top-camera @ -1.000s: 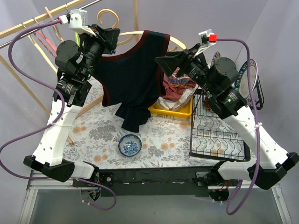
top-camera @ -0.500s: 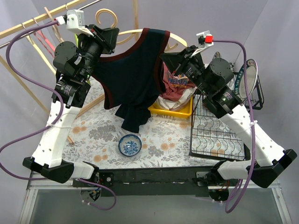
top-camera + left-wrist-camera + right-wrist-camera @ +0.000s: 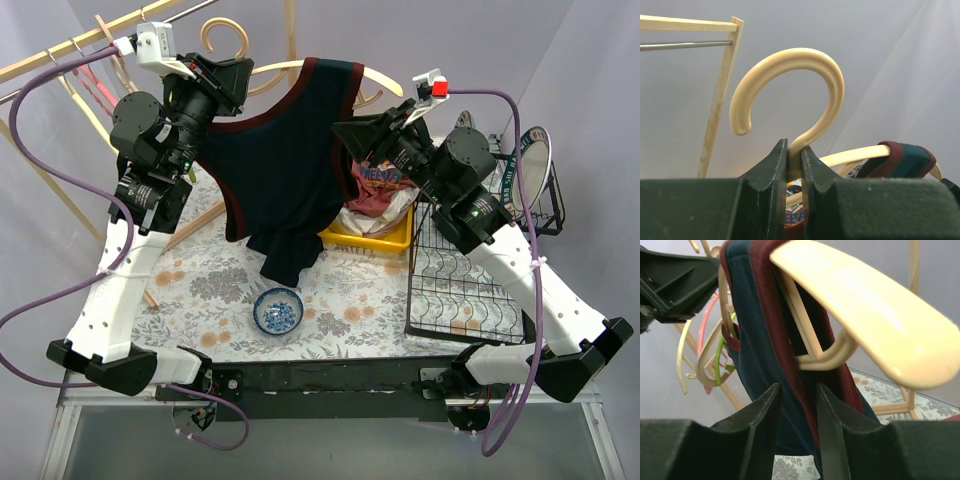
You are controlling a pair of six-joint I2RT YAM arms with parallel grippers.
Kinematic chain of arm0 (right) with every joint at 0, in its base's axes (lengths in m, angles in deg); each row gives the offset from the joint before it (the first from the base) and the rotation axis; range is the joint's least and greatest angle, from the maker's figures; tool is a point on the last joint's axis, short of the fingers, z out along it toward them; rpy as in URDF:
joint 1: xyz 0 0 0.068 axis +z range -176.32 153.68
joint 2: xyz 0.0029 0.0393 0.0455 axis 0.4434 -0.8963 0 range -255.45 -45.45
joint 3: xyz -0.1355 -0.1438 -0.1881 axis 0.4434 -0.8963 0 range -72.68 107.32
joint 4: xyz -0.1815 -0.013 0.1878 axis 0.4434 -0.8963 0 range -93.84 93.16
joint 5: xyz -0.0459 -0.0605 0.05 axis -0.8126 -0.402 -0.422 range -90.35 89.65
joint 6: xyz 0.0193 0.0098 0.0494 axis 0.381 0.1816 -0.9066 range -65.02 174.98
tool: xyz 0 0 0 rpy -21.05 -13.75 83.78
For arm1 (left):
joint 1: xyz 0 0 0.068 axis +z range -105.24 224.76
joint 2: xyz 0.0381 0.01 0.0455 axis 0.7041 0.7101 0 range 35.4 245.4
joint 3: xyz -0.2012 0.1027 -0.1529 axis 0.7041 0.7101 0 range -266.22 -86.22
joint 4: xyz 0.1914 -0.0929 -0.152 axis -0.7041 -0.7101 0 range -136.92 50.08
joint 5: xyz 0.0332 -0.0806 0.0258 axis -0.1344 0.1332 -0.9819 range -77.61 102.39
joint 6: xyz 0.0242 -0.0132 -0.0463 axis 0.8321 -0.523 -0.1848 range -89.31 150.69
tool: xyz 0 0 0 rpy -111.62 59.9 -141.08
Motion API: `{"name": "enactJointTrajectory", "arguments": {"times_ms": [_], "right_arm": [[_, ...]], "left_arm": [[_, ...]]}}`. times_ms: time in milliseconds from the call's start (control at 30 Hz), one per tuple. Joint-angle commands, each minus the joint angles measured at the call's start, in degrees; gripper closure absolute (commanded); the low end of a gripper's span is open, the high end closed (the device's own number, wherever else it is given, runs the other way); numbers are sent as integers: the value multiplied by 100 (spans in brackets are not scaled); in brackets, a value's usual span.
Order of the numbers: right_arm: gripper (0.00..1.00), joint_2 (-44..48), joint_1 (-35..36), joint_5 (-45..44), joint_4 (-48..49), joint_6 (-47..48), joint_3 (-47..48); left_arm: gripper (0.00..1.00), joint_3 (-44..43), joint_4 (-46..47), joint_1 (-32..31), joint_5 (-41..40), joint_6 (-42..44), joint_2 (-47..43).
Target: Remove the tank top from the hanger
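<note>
Left gripper (image 3: pixel 794 150) clamps the neck of the hanger (image 3: pixel 805 65), the tank top (image 3: pixel 285 150) draped on it above the table (image 3: pixel 200 290)'s far edge — the right gripper (image 3: pixel 797 395) sits half-apart around its maroon trim (pinching it? I can't tell).

Blue printed letters run across the reddish cloth (image 3: pixel 381 190) in the yellow bin (image 3: pixel 365 241), and pale letters circle the dark-rimmed plate (image 3: pixel 514 166); both are too small to read.
</note>
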Motion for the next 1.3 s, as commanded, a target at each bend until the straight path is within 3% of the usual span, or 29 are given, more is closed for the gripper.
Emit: {"name": "enactJointTrajectory", "arguments": {"times_ms": [0, 67, 167, 233, 533, 833, 1100, 1267], "right_arm": [[64, 44, 18, 315, 536, 5, 51], [68, 9, 9, 367, 545, -39, 50], [81, -18, 26, 385, 563, -30, 42], [99, 35, 18, 438, 694, -39, 7], [99, 561, 9, -176, 660, 294, 191], [99, 1106, -44, -1776, 932, 1076, -46], [99, 1318, -53, -2857, 695, 1543, -273], [99, 1450, -53, -2262, 503, 1499, -740]], "left_arm": [[100, 84, 428, 2, -160, -158, -325], [100, 154, 490, 2, -151, -202, -334], [100, 233, 560, -7, -134, -272, -361], [100, 260, 534, 2, -142, -255, -369], [100, 488, 367, 1, -590, 70, -554], [100, 146, -361, 2, -1275, 474, -519], [100, -30, -301, 2, -1215, 396, -519], [100, -302, -310, 2, -1013, -121, -422]]}}
